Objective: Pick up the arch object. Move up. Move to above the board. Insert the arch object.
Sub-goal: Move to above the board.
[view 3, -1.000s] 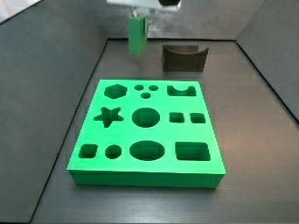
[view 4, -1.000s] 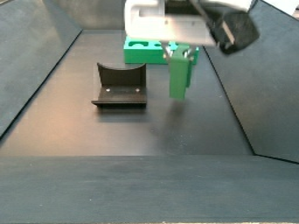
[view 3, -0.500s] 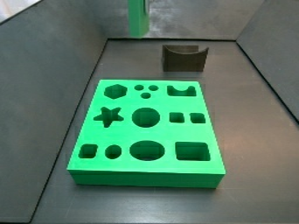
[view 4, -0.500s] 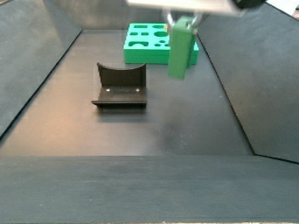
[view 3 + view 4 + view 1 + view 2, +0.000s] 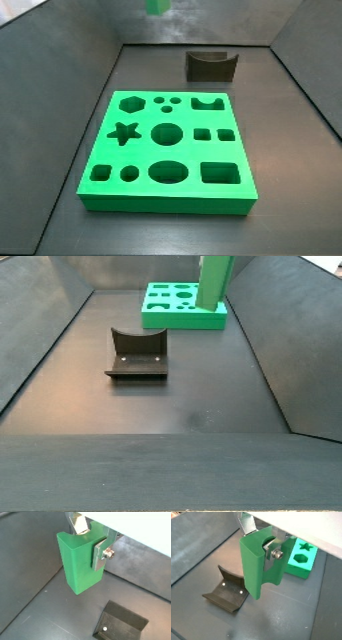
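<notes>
In both wrist views the tool (image 5: 92, 543) is squeezing the arch object (image 5: 80, 561) high over the tabletop (image 5: 40, 602); in a side view the board (image 5: 167, 145) is lying mid-tabletop; carry it level and upright.

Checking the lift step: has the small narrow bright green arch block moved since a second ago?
Yes. The small narrow bright green arch block, clamped in the claw, has risen: against the dark brown notched block, only its lower end shows now.
</notes>
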Robot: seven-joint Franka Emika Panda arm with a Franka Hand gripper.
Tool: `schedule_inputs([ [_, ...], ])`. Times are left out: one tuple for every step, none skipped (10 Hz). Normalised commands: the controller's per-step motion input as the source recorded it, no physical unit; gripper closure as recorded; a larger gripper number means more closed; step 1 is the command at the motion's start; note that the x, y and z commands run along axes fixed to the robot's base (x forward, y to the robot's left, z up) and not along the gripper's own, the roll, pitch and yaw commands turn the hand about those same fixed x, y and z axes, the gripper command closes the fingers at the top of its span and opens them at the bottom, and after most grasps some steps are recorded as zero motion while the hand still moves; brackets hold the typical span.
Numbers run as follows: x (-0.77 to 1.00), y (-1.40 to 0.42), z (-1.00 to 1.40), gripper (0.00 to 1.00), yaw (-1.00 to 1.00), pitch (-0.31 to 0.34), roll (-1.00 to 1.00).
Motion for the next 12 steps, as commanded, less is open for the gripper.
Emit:
schedule_inputs([
  [-0.01, 0.00, 0.48, 1.00, -0.03, 0.024, -0.14],
  [0.00, 0.00, 0.37, 1.00, -0.03, 0.040, -0.15],
  [0.05, -1.00, 0.24, 1.00, 0.97, 0.683, 0.05],
  [0.06, -1.00, 0.22, 1.00, 0.89, 0.635, 0.11],
  [0.06, -1.00, 0.23, 1.00, 0.65, 0.518, 0.16],
  [0.07, -1.00, 0.22, 1.00, 0.41, 0.374, 0.12],
  [0.08, -1.00, 0.22, 1.00, 0.25, 0.256, 0.10],
  [0.08, -1.00, 0.23, 1.00, 0.12, 0.170, 0.08],
  [0.09, -1.00, 0.23, 1.00, 0.07, 0.137, 0.06],
  [0.10, -1.00, 0.23, 1.00, 0.03, 0.118, 0.03],
  [0.11, -1.00, 0.23, 1.00, 0.03, 0.115, 0.01],
  [0.13, -1.00, 0.23, 1.00, 0.02, 0.118, 0.01],
])
